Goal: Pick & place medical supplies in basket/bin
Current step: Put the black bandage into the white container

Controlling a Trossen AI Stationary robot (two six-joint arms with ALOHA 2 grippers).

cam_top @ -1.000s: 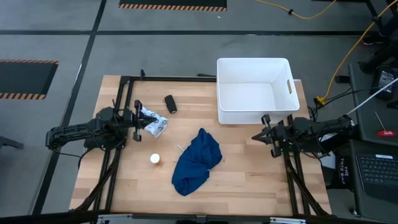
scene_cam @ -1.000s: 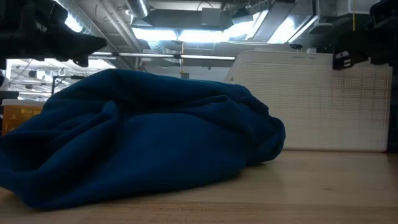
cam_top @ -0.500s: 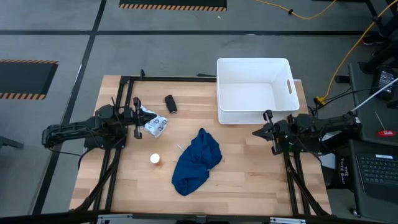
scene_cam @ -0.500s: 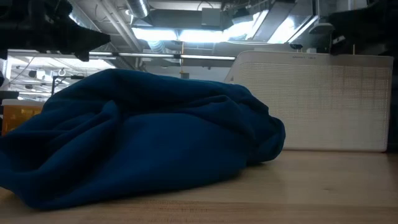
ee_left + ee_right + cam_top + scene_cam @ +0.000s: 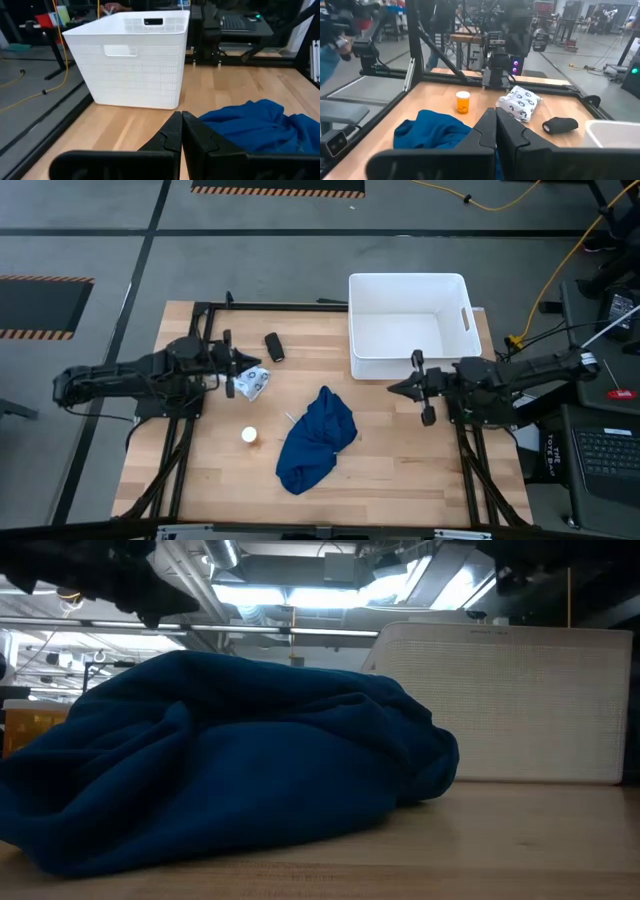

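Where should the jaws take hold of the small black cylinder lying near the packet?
Probably across its middle, coming straight down. The black cylinder lies on its side on the table, apart from the white packet, so both long sides look free. The left gripper is the nearer one, its jaws shut.

A pale wooden table (image 5: 390,470) stands on grey concrete floor (image 5: 90,230) marked with dark tape lines. Yellow cable (image 5: 560,265) trails right; ceiling strip lights (image 5: 270,595) glow overhead.

Both arms reach inward over the table, left gripper (image 5: 240,372) and right gripper (image 5: 397,389) with fingers pressed together.
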